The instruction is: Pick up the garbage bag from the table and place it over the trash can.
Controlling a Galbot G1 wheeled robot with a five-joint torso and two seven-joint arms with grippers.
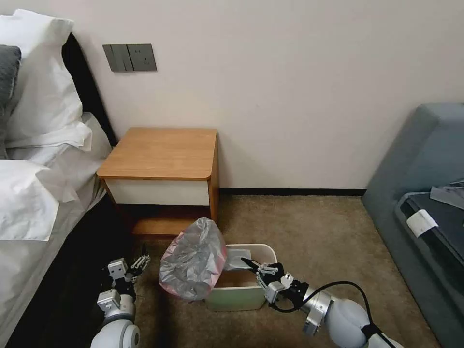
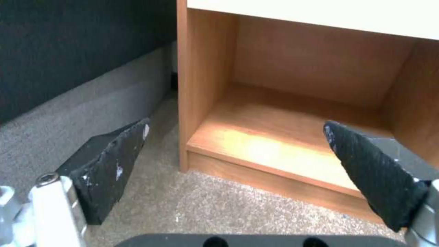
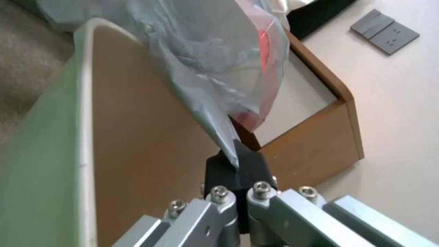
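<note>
Plain cream wall carrying a grey switch-and-socket plate, with a dark skirting board at its foot. Brown short-pile carpet covers the floor. At left, a bed with white pillows and a dark headboard; at right, a grey-blue upholstered sofa.

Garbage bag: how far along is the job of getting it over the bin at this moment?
Partway: the garbage bag is off the table and draped over the trash can's left end. In hand: the right gripper is shut on a stretched corner above the opening. The left gripper is open, low by the table. Left: the rest of the rim is bare.
</note>
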